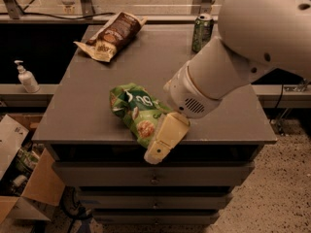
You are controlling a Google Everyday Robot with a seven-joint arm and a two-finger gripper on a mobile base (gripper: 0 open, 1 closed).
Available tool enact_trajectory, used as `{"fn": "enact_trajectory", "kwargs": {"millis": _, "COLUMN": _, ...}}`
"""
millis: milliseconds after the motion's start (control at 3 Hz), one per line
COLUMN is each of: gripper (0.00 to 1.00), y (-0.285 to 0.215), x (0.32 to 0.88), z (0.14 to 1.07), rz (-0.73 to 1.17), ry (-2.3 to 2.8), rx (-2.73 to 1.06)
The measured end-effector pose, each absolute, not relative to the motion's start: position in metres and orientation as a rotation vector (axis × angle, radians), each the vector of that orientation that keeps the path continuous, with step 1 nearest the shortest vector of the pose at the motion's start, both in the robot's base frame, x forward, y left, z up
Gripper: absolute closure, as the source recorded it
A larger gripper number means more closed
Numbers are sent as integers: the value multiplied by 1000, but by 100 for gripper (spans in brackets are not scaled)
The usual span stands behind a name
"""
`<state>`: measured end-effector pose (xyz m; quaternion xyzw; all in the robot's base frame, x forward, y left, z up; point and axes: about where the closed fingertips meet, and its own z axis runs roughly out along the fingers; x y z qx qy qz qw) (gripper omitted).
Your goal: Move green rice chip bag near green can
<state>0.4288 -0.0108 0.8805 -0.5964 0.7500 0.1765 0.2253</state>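
The green rice chip bag (137, 111) lies near the front edge of the grey cabinet top (87, 101), left of centre. The green can (201, 32) stands upright at the back right of the top, well apart from the bag. My gripper (159, 146) hangs at the front end of the bag, over the cabinet's front edge, and overlaps the bag's near corner. I cannot tell whether it touches the bag. My big white arm (243, 57) covers the right side of the top, just in front of the can.
A brown and cream snack bag (112, 35) lies at the back left of the top. Drawers (153, 176) are below the front edge. A soap bottle (26, 77) stands on a ledge to the left, and a cardboard box (29, 193) is on the floor.
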Motion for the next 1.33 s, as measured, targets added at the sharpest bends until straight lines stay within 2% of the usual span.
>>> {"fn": "enact_trajectory", "kwargs": {"millis": 667, "gripper": 0, "y": 23, "x": 438, "z": 853, "rz": 451, "ry": 2068, "rx": -1617}}
{"fn": "enact_trajectory", "kwargs": {"millis": 1000, "gripper": 18, "y": 40, "x": 444, "z": 839, "rz": 459, "ry": 2069, "rx": -1597}}
{"fn": "enact_trajectory", "kwargs": {"millis": 1333, "gripper": 42, "y": 43, "x": 449, "z": 831, "rz": 450, "ry": 2078, "rx": -1575}}
